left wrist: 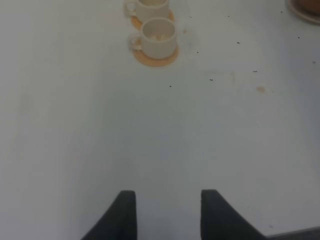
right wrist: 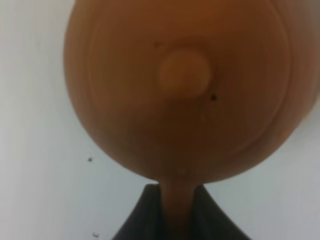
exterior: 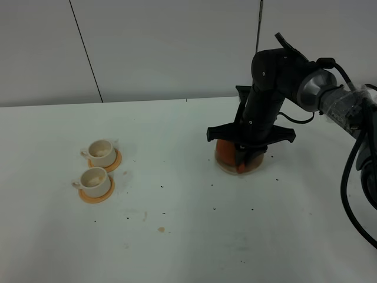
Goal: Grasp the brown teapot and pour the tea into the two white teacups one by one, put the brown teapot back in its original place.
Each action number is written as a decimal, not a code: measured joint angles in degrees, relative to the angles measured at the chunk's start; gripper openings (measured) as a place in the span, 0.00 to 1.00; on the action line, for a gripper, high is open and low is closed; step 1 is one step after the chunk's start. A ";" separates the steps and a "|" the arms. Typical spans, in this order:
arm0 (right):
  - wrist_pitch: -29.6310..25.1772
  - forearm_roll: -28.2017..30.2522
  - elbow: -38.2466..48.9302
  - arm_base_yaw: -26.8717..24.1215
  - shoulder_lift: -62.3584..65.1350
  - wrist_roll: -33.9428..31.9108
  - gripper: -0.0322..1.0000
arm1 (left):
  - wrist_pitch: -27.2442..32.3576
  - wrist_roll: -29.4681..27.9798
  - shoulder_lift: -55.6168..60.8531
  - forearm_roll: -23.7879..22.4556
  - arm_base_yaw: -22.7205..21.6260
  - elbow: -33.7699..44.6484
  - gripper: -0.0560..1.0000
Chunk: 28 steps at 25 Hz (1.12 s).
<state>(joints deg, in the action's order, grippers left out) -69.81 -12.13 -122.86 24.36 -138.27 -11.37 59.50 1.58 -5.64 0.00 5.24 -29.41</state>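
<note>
Teapot (right wrist: 185, 100) sits directly beneath the right claw (right wrist: 177, 207), which is clamped narrowly on its loop handle.

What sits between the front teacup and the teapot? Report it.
Only bare table, dotted with dark specks, between front teacup and brown teapot, seen in the exterior high view.

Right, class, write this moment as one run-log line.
right gripper: shut on brown teapot | brown teapot: on coaster | left gripper: open, empty | teacups: on orange saucers
</note>
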 joint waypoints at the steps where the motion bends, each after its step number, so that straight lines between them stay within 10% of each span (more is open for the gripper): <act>1: -0.01 -0.14 -0.12 0.00 0.10 0.14 0.12 | 0.00 0.00 0.00 0.00 0.00 0.00 0.41; 28: -0.17 -0.37 -0.12 0.00 0.59 0.62 0.12 | 0.00 0.00 0.00 0.00 0.00 0.00 0.41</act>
<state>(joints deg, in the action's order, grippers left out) -69.99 -12.51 -122.98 24.36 -137.68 -10.74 59.50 1.58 -5.64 0.00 5.24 -29.41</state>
